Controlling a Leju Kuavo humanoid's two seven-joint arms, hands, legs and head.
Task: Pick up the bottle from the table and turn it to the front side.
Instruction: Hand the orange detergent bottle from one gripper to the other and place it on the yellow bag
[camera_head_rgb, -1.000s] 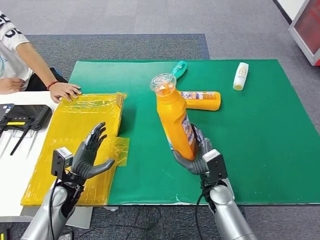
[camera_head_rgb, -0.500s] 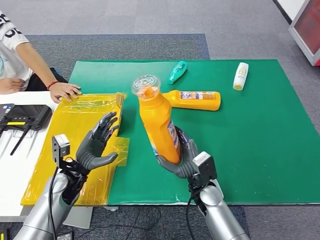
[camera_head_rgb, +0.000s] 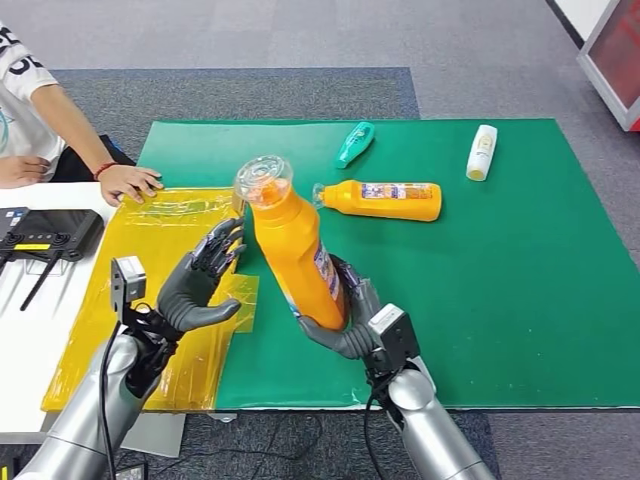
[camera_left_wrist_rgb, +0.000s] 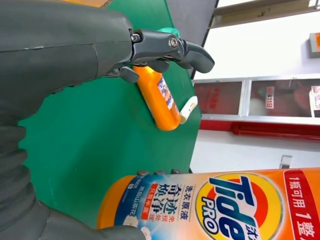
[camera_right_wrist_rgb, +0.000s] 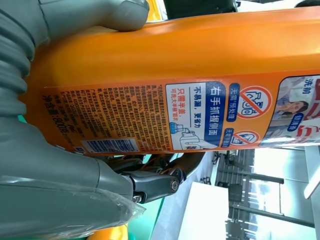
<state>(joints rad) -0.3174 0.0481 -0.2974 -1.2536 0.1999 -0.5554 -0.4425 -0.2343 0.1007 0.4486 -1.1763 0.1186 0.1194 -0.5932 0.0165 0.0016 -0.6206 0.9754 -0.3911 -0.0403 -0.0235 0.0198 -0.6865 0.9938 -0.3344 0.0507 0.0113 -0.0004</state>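
Right robot hand (camera_head_rgb: 343, 322) grips bottle (camera_head_rgb: 293, 245), now carried toward 9 o'clock, cap tilted toward 11. Left robot hand (camera_head_rgb: 198, 285) open, closer: handover for turning seems near.

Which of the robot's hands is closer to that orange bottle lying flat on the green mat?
Right. The right hand, holding another bottle, is just in front of the lying bottle. The left hand hovers open over the yellow sheet, farther to the side.
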